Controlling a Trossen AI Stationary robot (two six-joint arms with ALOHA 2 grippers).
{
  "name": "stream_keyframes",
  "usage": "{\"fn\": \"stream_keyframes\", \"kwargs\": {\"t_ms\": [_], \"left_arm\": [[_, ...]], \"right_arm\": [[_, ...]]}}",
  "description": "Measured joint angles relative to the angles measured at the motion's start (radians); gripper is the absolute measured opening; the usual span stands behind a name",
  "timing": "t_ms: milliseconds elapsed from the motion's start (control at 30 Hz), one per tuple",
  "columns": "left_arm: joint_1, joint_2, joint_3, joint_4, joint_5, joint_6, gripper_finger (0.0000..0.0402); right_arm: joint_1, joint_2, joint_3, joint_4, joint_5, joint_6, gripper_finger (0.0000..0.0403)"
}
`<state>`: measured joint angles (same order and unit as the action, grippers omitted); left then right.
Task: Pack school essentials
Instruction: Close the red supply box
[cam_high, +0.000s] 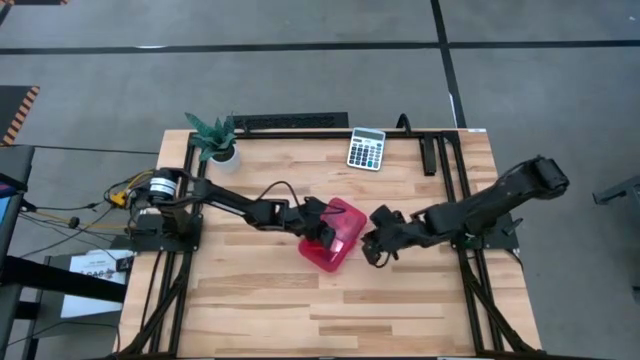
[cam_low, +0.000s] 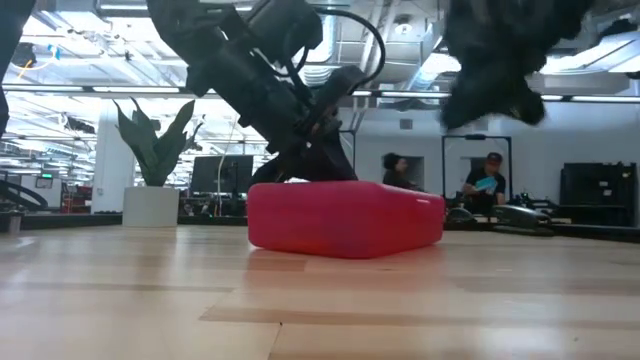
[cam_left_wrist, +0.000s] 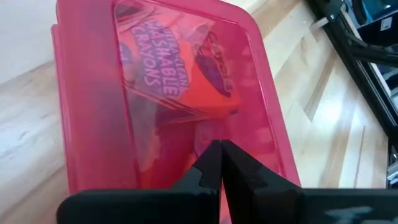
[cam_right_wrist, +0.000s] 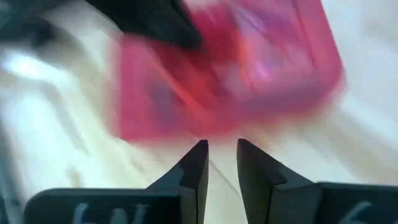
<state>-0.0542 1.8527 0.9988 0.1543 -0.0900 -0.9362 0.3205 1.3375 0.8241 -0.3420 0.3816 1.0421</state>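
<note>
Pressing my left gripper, fingers closed together with nothing between them, down on the lid of the red case, I am keeping this arm directly over the box, toward the end nearer me on the table. Through the translucent lid the wrist view is showing the crayon box lying flat inside, just beyond the fingertips; the other school essentials I cannot make out. The case's long axis is running diagonally across the table, from its near-left corner up toward the right arm. My right gripper is hovering just beside the case's right edge, raised clear of the wood, its fingers standing narrowly apart and holding nothing. I am judging the left arm the nearer one for any final push on the lid.
</note>
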Motion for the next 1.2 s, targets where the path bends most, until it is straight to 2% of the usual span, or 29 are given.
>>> {"fn": "stream_keyframes", "kwargs": {"t_ms": [67, 133, 333, 500, 633, 833, 1000, 1100, 1200], "left_arm": [[-0.004, 0.007, 0.0, 0.012, -0.001, -0.003, 0.0], [-0.007, 0.013, 0.001, 0.026, 0.005, -0.012, 0.0], [-0.007, 0.014, 0.0, 0.045, 0.038, -0.028, 0.0], [-0.007, -0.01, -0.004, 0.022, 0.13, -0.053, 0.0], [-0.013, -0.078, -0.002, 0.006, 0.207, -0.064, 0.0], [-0.107, -0.217, 0.0, -0.146, 0.209, -0.067, 0.0], [-0.291, -0.195, -0.008, -0.374, 0.076, -0.111, 0.0], [-0.364, -0.153, -0.009, -0.352, -0.011, -0.166, 0.0], [-0.391, -0.099, -0.01, -0.319, -0.055, -0.192, 0.0]], "right_arm": [[0.005, -0.005, 0.001, 0.029, 0.103, -0.049, 0.009], [-0.013, 0.019, -0.002, 0.031, 0.145, -0.094, 0.009], [-0.065, 0.195, -0.023, 0.089, 0.125, -0.131, 0.009], [-0.081, 0.29, -0.018, 0.108, 0.078, -0.083, 0.009], [-0.056, 0.296, -0.019, 0.116, 0.08, 0.013, 0.009], [-0.034, 0.203, -0.029, 0.078, 0.085, 0.026, 0.009], [-0.071, 0.132, -0.029, 0.082, 0.092, -0.048, 0.009], [-0.1, 0.084, -0.029, 0.079, 0.1, -0.087, 0.009], [-0.161, 0.066, -0.027, 0.037, 0.102, -0.136, 0.0086]]}}
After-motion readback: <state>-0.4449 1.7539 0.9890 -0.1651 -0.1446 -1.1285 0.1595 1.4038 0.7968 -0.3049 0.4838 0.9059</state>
